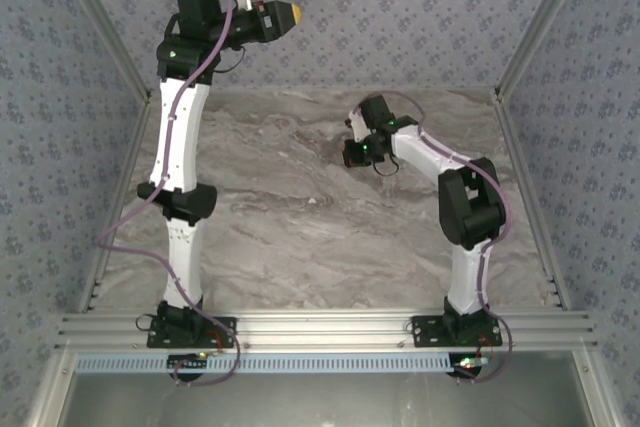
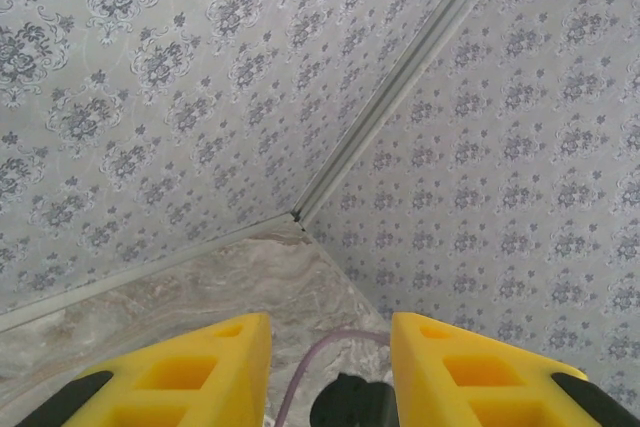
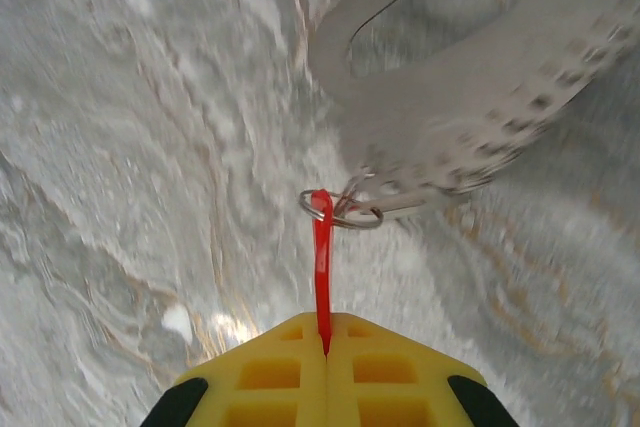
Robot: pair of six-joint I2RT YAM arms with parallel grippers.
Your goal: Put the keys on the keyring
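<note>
Seen edge-on in the right wrist view, the red key point(image 3: 321, 257) is a thin red blade sticking out from my right gripper point(image 3: 325, 332), which is shut on it. Its far end sits in a small metal split ring point(image 3: 340, 209). That ring hangs on the keyring point(image 3: 470, 97), a pale beige-grey strap loop lying on the marble table. From above, the right gripper point(image 1: 350, 154) is low over the middle of the table. My left gripper point(image 1: 290, 15) is raised high near the back wall, and the left wrist view shows it point(image 2: 330, 367) open with nothing between its fingers.
Patterned walls enclose the marble table point(image 1: 300, 247) on three sides, with aluminium posts point(image 1: 535, 27) at the corners. A slotted aluminium rail point(image 1: 320, 327) carries both arm bases at the near edge. A purple cable point(image 2: 300, 377) runs below the left gripper.
</note>
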